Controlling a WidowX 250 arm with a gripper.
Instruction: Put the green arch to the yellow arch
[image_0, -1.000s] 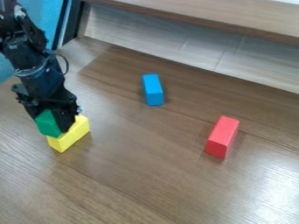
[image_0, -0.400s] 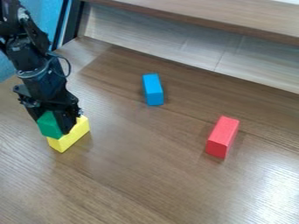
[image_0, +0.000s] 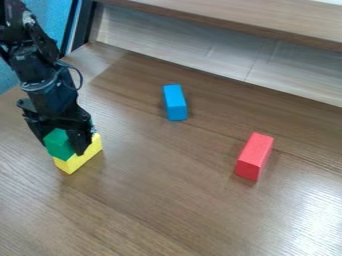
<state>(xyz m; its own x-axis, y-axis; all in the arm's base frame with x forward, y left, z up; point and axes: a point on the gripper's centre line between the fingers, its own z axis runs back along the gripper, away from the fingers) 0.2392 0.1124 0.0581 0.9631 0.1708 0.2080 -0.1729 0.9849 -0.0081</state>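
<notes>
The black two-finger gripper (image_0: 63, 146) hangs toward 9 o'clock in the camera view, slanting down from 11 o'clock, and it is letting go of the green block (image_0: 57, 141), which I take to be the task's green arch. The yellow block (image_0: 88, 152), presumably the yellow arch, lies on the wooden table (image_0: 167, 200) just off the gripper toward 4 o'clock, its long axis running from between 7 and 8 o'clock up to between 1 and 2. The green block overlaps its 10 o'clock side in this view; whether it rests on top or sits behind, touching or slightly apart, I cannot tell. Its own long axis is mostly hidden by the gripper. The coming move looks like finishing the release, then backing away; a careless opening might nudge the yellow one. Against the earliest frame, the gripper and green block have slid a little toward 4 o'clock, covering slightly more of the yellow block, which keeps its place. So do the blue block (image_0: 175, 103), just above the middle toward 12, and the red block (image_0: 254, 156), near 4.
</notes>
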